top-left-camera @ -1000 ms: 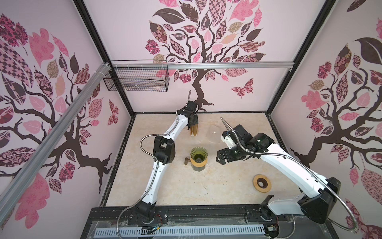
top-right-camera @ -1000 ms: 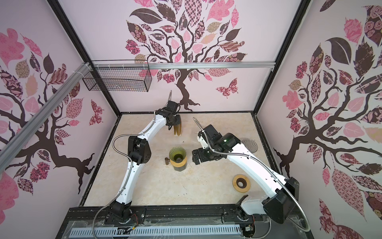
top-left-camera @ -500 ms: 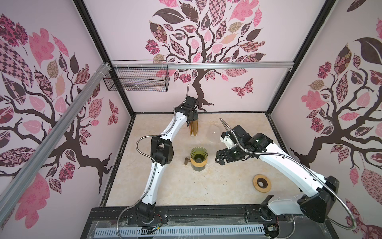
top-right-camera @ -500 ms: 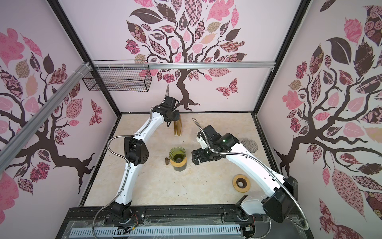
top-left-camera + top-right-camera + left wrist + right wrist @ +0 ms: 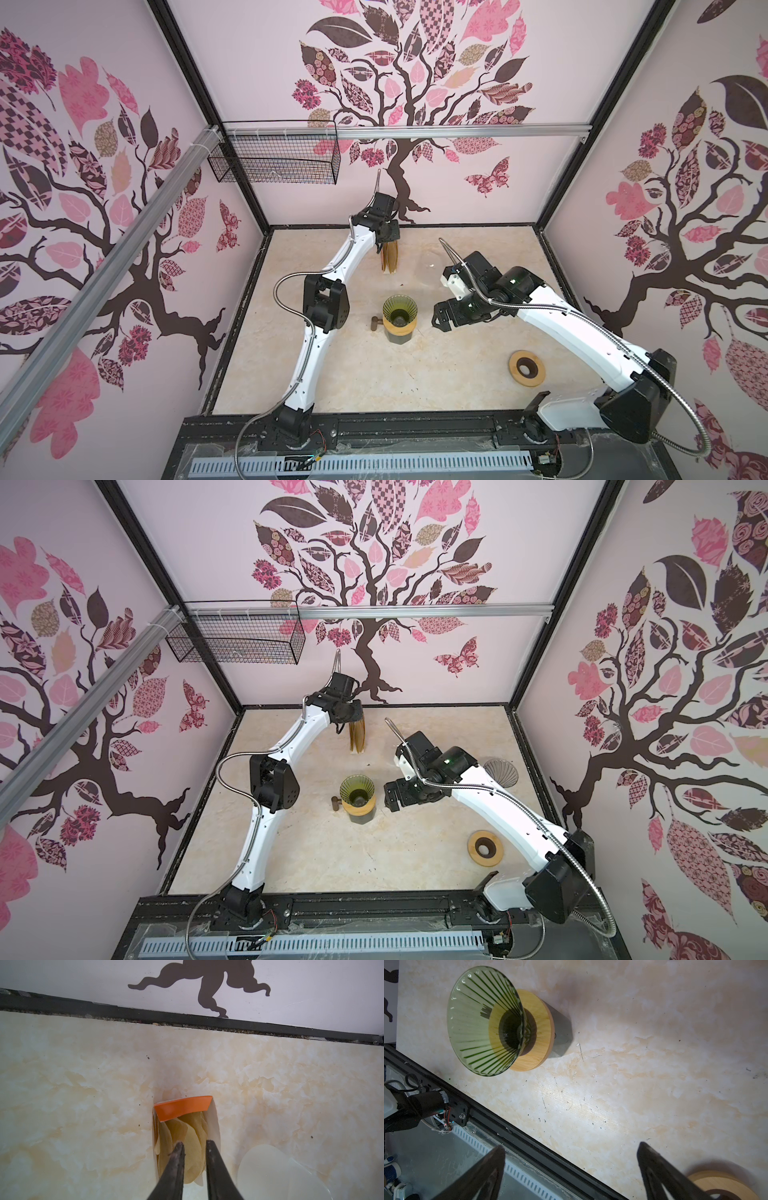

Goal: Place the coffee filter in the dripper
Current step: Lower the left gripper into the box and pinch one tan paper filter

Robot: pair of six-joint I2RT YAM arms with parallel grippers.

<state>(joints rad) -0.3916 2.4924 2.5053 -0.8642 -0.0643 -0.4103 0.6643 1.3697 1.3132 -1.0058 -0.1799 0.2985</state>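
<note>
Your coffee filters (image 5: 187,1126) are a stack of brown papers standing on edge in a holder (image 5: 182,1107) with an orange tab. They sit near the back edge of the bench (image 5: 332,374), close under the tree trunk on the rear wall, and none of them is in the dripper (image 5: 400,309). Your left claw (image 5: 194,1144) hangs right over that stack with its two dark fingers a little apart, and the rounded filter edges show in the narrow gap between them. You cannot tell from the wrist view whether either finger touches a paper. The dripper, a ribbed green glass cone, stands empty at mid-bench, well apart from the filters. It rests on a wooden collar (image 5: 544,1028) over a dark grey cup (image 5: 560,1032). Your right claw (image 5: 571,1145) hovers just beside the dripper on its right in both top views, its fingers spread wide and holding nothing. Nearer your right arm's base, a loose wooden ring (image 5: 527,368) lies flat on the bench. A second ribbed glass cone (image 5: 500,772), greyish, lies by the right wall.
</note>
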